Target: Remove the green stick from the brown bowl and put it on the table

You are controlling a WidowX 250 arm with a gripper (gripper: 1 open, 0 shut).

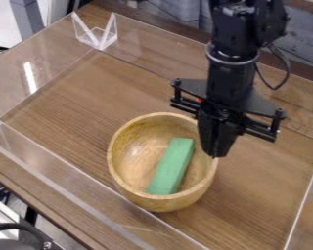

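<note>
The brown bowl (125, 145) sits on the table (81, 98), near its front edge. The green stick (172, 166) lies slanted inside the bowl, right of its centre. My gripper (218, 146) points straight down over the right part of the bowl, just above the rim and beside the stick's upper end. Its dark fingers (218, 132) stand together as one narrow wedge with no gap showing and nothing between them. The stick is not touched.
Low clear acrylic walls (42, 181) run round the tabletop. A clear triangular piece (95, 34) stands at the back left corner. Black cables (288, 68) hang behind the arm on the right.
</note>
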